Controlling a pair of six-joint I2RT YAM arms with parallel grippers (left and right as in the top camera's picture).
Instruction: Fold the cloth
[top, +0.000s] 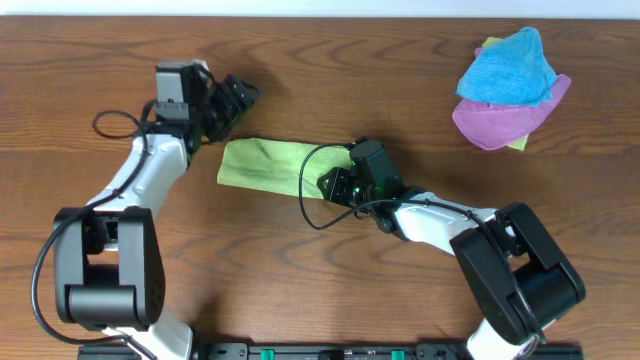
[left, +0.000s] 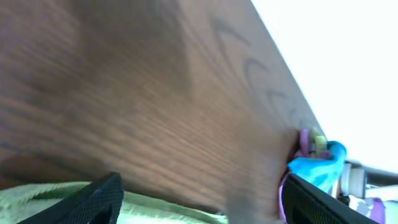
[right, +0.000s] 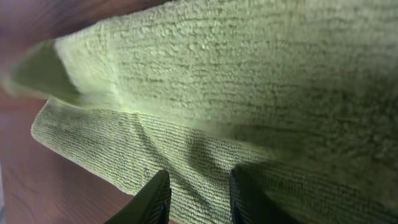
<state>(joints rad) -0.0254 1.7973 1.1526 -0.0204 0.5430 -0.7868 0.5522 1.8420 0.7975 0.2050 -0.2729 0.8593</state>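
Mid-fold: lime-green microfibre cloth (top: 265, 165), doubled strip, centre of brown wooden counter (top: 400, 70). L end effector (top: 235, 95) open, empty, by one end; R end effector (top: 335, 185) narrow at other end, grip indeterminable. Next, likely: cross-fold, needing firm corner pinches.

Findings on markings, all three views checked: I can read no text, label, brand, number or sign anywhere. Nothing legible shows on the lime-green cloth (top: 262, 163), the wooden bench (top: 400, 80), the blue cloth (top: 505, 68), the purple cloth (top: 495, 125) heaped with it at the far right, or my arm casings (top: 110, 270). The coloured fittings on the rail (top: 330, 352) at the bench's near edge are too small to make out.
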